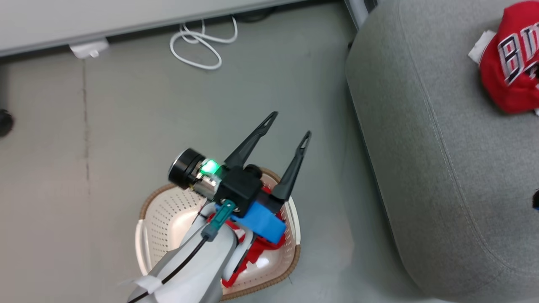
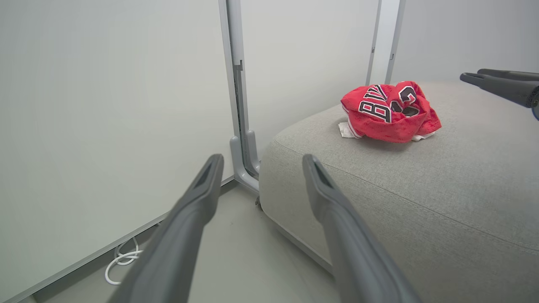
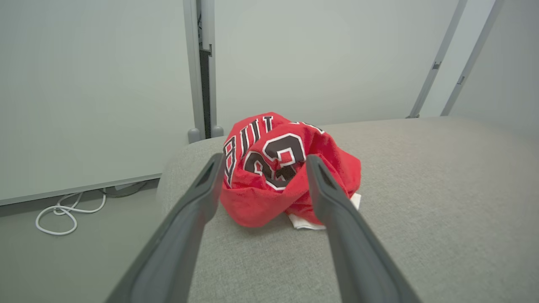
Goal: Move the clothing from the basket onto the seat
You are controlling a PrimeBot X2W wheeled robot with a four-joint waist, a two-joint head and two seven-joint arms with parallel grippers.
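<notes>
Grey seat [image 3: 421, 189], right tool [image 3: 264, 162] spread, empty.

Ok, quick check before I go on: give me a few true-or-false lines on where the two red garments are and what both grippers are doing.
1. The lettered garment lies on the seat. True.
2. The basket holds no clothing. False: a red garment lies in it.
3. The left gripper is shut on cloth. False: it is open and holds nothing, above the basket.
4. The right gripper is open and not gripping the lettered garment. True.
</notes>
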